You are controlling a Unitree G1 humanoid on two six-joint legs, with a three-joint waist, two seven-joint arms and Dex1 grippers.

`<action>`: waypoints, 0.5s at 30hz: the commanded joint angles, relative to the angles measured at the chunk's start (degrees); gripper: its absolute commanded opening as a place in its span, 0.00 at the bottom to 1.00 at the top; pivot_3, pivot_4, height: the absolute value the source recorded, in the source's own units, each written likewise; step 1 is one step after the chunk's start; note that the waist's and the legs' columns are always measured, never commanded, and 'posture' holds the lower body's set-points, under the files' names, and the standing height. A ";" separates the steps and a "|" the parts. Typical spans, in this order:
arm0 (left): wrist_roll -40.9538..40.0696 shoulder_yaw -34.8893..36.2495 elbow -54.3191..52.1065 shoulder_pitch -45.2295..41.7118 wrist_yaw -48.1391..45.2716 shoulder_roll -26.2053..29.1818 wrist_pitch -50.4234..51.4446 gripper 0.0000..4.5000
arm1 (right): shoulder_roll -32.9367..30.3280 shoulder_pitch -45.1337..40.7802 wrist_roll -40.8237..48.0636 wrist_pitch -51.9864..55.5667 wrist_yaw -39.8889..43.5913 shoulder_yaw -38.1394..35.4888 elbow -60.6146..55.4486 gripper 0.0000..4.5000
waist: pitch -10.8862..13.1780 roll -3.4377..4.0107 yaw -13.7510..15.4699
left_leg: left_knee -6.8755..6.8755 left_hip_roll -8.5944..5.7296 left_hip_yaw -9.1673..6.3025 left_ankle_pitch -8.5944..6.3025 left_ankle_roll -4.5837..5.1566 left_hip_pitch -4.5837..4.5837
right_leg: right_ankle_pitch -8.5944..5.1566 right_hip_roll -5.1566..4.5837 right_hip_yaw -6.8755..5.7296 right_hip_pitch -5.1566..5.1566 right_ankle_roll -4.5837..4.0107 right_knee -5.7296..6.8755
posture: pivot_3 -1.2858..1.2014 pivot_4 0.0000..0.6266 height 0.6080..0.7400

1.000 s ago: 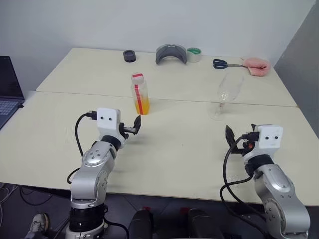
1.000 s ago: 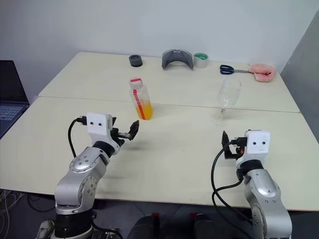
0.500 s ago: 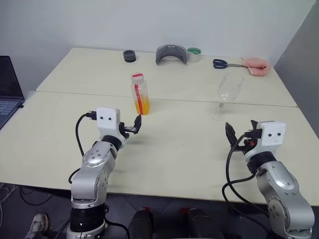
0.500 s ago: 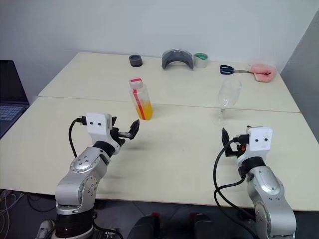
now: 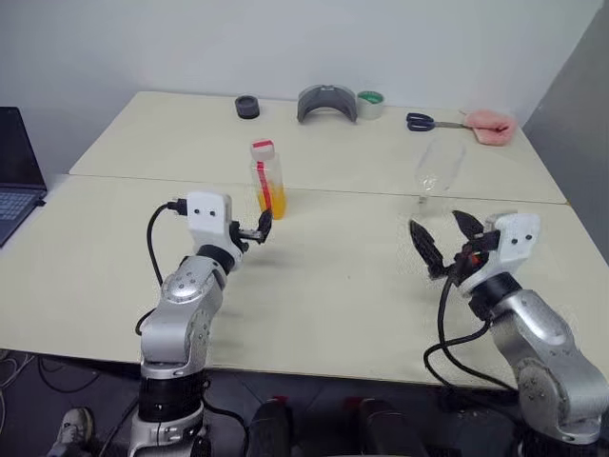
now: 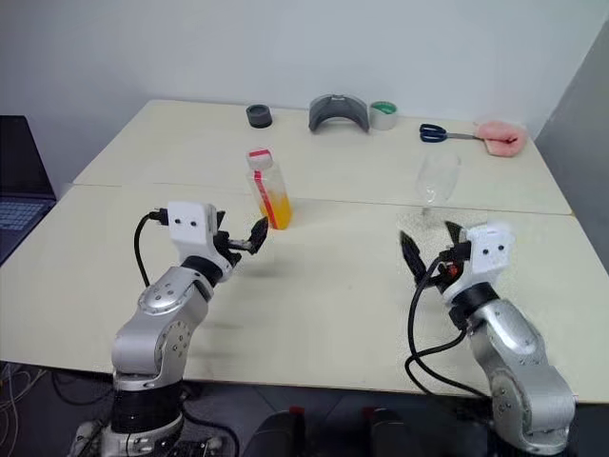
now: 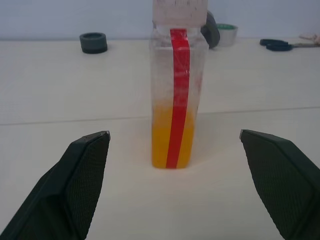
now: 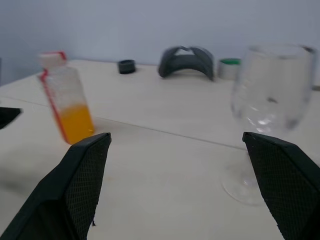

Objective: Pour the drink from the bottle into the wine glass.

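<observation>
The bottle [image 5: 267, 179], clear with a red stripe and a white-and-pink cap, stands upright near the table's middle, its lower part holding the orange-yellow drink [image 5: 269, 202]. My left gripper [image 5: 261, 228] is open just in front of it, not touching; in the left wrist view the bottle [image 7: 179, 95] stands ahead between the spread fingers. The empty wine glass [image 5: 438, 169] stands upright to the right. My right gripper [image 5: 443, 239] is open, raised in front of the glass and apart from it. The right wrist view shows the glass [image 8: 272, 95] and the bottle [image 8: 67, 100].
Along the far edge lie a black ring [image 5: 247, 107], a grey curved piece [image 5: 326, 103], a tape roll [image 5: 370, 104], scissors [image 5: 423, 122] and a pink object [image 5: 490, 124]. A laptop [image 5: 14, 171] sits at the left. A seam [image 5: 343, 193] crosses between two tabletops.
My right gripper has risen, swung left and rolled, its fingers now spread toward the glass. My left gripper has edged up and closer to the bottle. Bottle and glass have not moved.
</observation>
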 commanded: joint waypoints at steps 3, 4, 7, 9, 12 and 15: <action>1.06 -0.16 3.75 -3.43 -0.39 0.28 -4.14 1.00 | -6.28 -5.50 12.06 3.29 6.91 -3.41 -0.39 1.00 | 0.00 -0.01 -0.01 | -0.02 -0.01 0.00 0.00 0.00 -0.01 | 0.00 -0.01 0.00 -0.01 0.00 -0.02 | 0.52 0.24 1.00; 1.14 -0.22 4.56 -3.90 -0.44 0.26 -4.64 1.00 | -6.85 -6.43 12.70 3.32 6.88 -3.38 0.19 1.00 | 0.01 -0.01 -0.01 | -0.02 0.00 0.00 0.00 0.00 -0.01 | 0.00 0.00 0.00 -0.01 0.00 -0.01 | 0.52 0.24 1.00; 1.42 -0.44 6.65 -4.99 -0.49 -0.06 -6.20 1.00 | -7.70 -8.01 14.57 3.47 6.89 -2.70 1.26 1.00 | 0.01 -0.01 -0.01 | -0.03 0.00 0.00 0.00 0.00 -0.01 | 0.00 0.00 0.00 -0.01 0.00 -0.01 | 0.52 0.24 1.00; 1.54 -0.59 7.93 -5.71 -0.46 -0.35 -7.20 1.00 | -8.08 -8.38 15.55 3.51 7.21 -1.92 1.34 1.00 | 0.01 -0.02 0.02 | -0.02 -0.01 0.01 0.00 0.00 -0.01 | 0.00 -0.01 0.01 -0.01 0.00 -0.01 | 0.52 0.24 1.00; 1.47 -0.84 9.99 -6.97 -0.82 -0.64 -8.68 1.00 | -8.38 -8.67 16.49 3.52 7.45 -1.01 1.23 1.00 | 0.01 -0.02 0.04 | -0.02 -0.01 0.00 0.00 0.00 -0.02 | 0.00 -0.01 0.00 -0.01 0.00 -0.01 | 0.52 0.24 1.00; 1.39 -1.00 12.47 -8.27 -1.57 -0.65 -10.07 1.00 | -8.74 -9.03 16.77 3.34 6.94 -0.05 1.11 1.00 | 0.01 -0.02 0.02 | -0.01 -0.01 0.00 0.00 0.00 -0.02 | 0.00 -0.01 0.00 -0.01 0.00 0.00 | 0.52 0.24 1.00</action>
